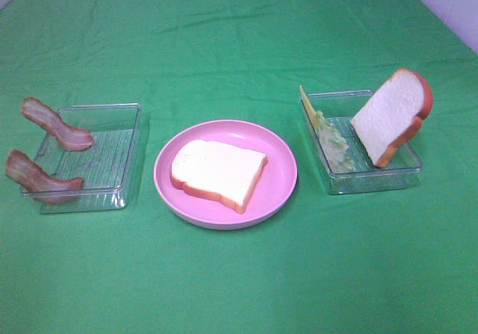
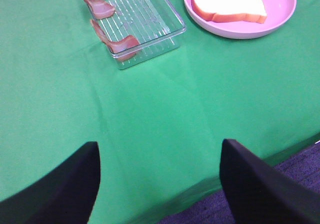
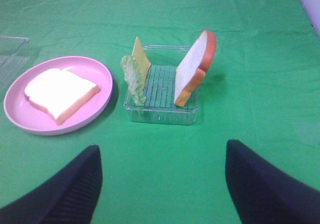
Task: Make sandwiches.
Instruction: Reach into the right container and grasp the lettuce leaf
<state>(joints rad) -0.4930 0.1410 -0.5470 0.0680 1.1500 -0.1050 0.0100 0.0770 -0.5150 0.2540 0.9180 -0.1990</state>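
On my green tablecloth [image 1: 239, 282], orange-crusted bread slice [image 1: 218, 171] flat on pink plate [image 1: 282, 175]; left gripper [image 2: 160, 145], right gripper [image 3: 163, 146] splayed wide, empty.

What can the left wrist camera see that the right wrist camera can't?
Only the left wrist view shows the two bacon strips, which hang over the edge of a clear tray.

Only the right wrist view shows the lettuce, the cheese slice and the upright bread slice, all standing in the other clear tray.

Both views show the pink plate with the flat bread slice lying on it, and the green cloth under everything.
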